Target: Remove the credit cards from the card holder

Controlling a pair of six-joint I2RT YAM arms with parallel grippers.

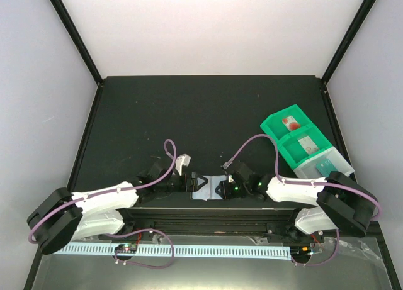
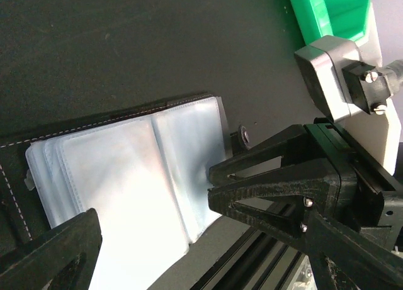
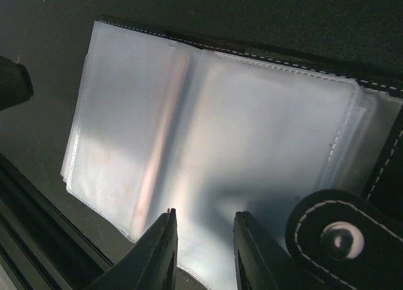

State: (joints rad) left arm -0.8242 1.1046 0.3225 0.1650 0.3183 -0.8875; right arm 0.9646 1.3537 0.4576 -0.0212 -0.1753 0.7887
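**Worktop layout (top view).** The card holder (image 1: 204, 188) is laid open on the black worktop (image 1: 189, 114) at 6 o'clock, close to the near edge and between the two tools. Its clear plastic sleeves (image 3: 208, 133) are fanned out face-up, and the black stitched cover (image 2: 94, 123) is seen beneath them. The snap tab (image 3: 334, 239) is folded out at the 5 o'clock corner of the right wrist view. Whether any card sits in the sleeves cannot be told.

**Credit cards.** Two credit cards are seen in the green tray (image 1: 271, 124), which is placed at 3 o'clock against the right edge of the worktop, well apart from the card holder. A pale card (image 1: 308, 145) is lying in the middle compartment, and a teal card (image 1: 326, 167) in the pale compartment at the tray's 5 o'clock end. A pale item with a red mark (image 1: 291, 122) is lying in the compartment at the tray's 11 o'clock end.

**Left tool** (image 1: 191, 180). It is positioned at 9 o'clock of the card holder. Its jaws are spread wide; one finger (image 2: 56, 252) is seen over the sleeves at 7 o'clock of the left wrist view. Nothing is held.

**Right tool** (image 3: 204, 217). It is positioned at 3 o'clock of the card holder. Its jaws are narrowed to a small gap, and its fingertips (image 2: 214, 180) are placed at the free edge of the sleeves. Whether a sleeve is pinched cannot be told
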